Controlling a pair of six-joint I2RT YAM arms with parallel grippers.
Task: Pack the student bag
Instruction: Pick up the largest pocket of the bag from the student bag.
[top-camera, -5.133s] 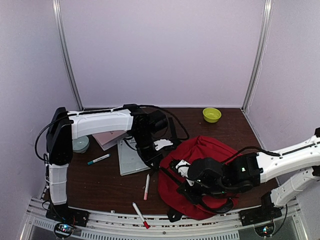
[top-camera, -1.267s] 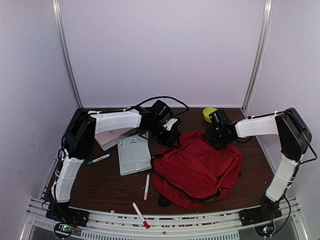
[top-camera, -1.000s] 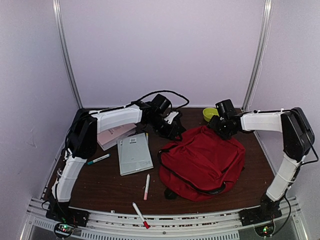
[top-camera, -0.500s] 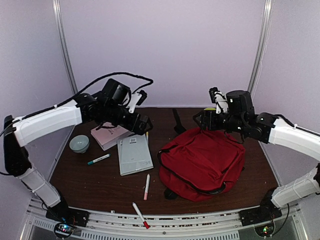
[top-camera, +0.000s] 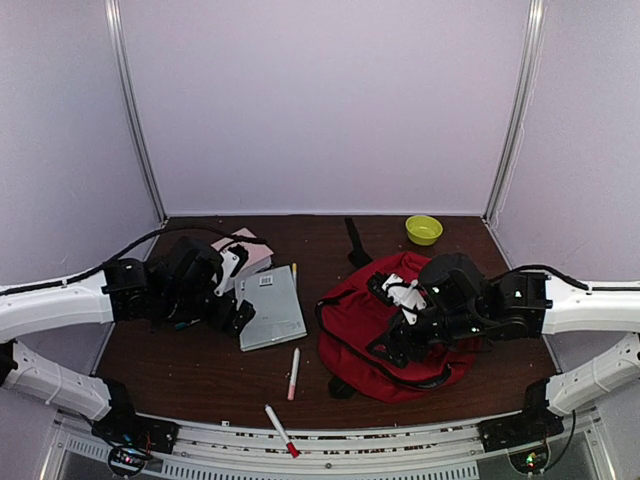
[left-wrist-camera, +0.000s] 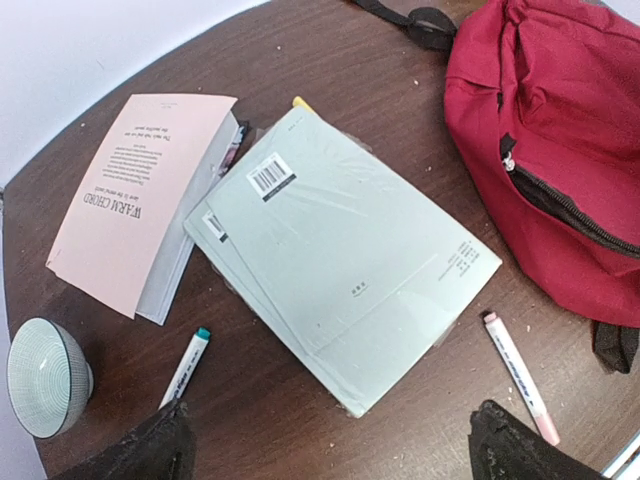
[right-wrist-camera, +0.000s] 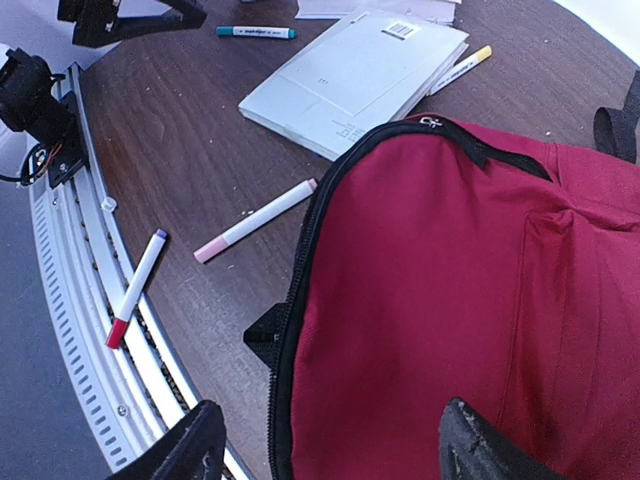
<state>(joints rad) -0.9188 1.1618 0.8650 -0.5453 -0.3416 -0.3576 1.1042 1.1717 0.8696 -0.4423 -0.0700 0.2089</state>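
The student bag (top-camera: 440, 355) is a big red backpack lying flat on the right half of the table; it also shows in the left wrist view (left-wrist-camera: 560, 150) and fills the right wrist view (right-wrist-camera: 460, 300). A black zipper (right-wrist-camera: 300, 300) runs along its near-left edge. My right gripper (top-camera: 395, 322) hovers over the bag's left part, open, its jaws (right-wrist-camera: 335, 445) spanning the zipper edge with nothing between them. Apart from the bag, my left gripper (top-camera: 232, 300) hangs wide open (left-wrist-camera: 330, 455) above the near corner of pale green notebooks (left-wrist-camera: 350, 280).
A pink book (left-wrist-camera: 135, 220) lies left of the notebooks, a grey-green bowl (left-wrist-camera: 45, 375) further left. Loose markers: teal-capped (left-wrist-camera: 188, 365), pink (top-camera: 293, 372), red-capped (top-camera: 281, 430) by the front rail, yellow (right-wrist-camera: 460, 68). A yellow-green bowl (top-camera: 423, 229) stands at the back right.
Both arms have pulled back from the bag's far edge toward the front. The left gripper opened wide and swung left over the notebooks; the right one moved over the bag.
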